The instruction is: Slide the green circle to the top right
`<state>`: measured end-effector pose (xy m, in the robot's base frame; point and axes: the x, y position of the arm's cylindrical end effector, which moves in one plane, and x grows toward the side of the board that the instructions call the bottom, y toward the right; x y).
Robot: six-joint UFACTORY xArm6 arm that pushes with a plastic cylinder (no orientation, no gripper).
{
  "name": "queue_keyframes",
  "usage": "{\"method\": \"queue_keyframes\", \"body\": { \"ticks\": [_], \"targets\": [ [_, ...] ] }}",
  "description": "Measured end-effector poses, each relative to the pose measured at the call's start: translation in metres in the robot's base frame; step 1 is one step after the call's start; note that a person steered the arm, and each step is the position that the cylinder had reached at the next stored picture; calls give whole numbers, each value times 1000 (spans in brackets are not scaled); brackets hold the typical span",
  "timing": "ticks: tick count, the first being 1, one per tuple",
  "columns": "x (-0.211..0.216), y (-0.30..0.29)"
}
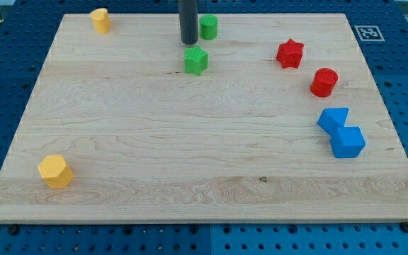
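The green circle [208,27] is a short green cylinder standing near the top edge of the wooden board [190,142], a little right of the middle. My tip [188,42] is the lower end of a dark rod coming down from the view's top. It stands just left of the green circle and slightly below it, very close or touching. A green star-like block [196,60] lies just below my tip.
A red star [290,53] and a red cylinder [324,82] lie at the upper right. Two blue blocks [333,119] [347,142] touch at the right. A yellow block [100,20] sits at the top left, a yellow hexagon [54,171] at the bottom left.
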<state>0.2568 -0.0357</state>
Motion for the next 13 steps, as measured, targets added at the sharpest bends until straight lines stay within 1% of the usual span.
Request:
{"method": "queue_keyframes", "body": {
  "ticks": [1, 2, 3, 4, 5, 7, 8, 9, 10, 11, 12, 13],
  "targets": [
    [-1, 0],
    [-12, 22],
    [-34, 52],
    [-49, 58],
    [-54, 59],
    [-53, 94],
    [-35, 91],
    [-26, 91],
    [-26, 109],
    [-26, 140],
    [-26, 142],
    [-42, 124]
  ]
}}
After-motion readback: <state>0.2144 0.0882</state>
